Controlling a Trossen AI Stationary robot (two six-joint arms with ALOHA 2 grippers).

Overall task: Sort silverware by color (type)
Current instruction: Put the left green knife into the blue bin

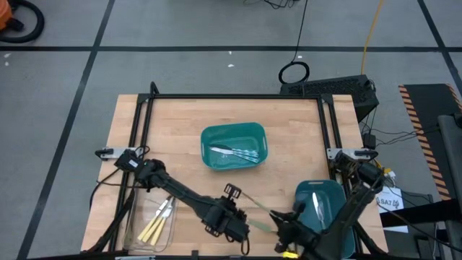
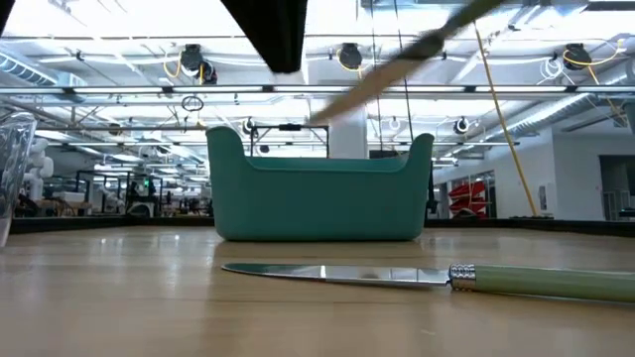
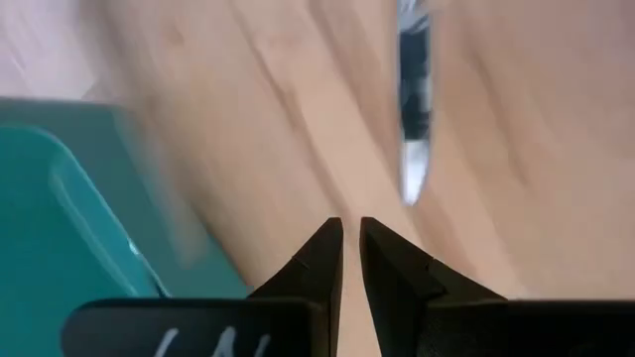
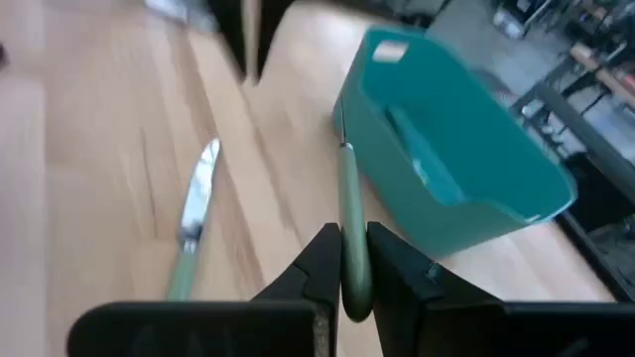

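Green-handled knife (image 4: 189,238) lies flat on the desk, long axis about 9-to-3 in the high view. Your right gripper (image 4: 344,260) fingers already pinch a green-handled piece (image 4: 349,213), knife at its 9. Left gripper (image 3: 350,236) is nearest, fingers nearly closed, empty.

Bright, even light falls from ceiling lamps (image 2: 189,59) in the room behind, which glare white in the low view. Shadows on the counter (image 1: 180,123) are soft and faint. Both wrist views are smeared with motion blur; the knife (image 3: 414,109) on the wood is streaked. In the low view a raised utensil (image 2: 417,50) is out of focus.
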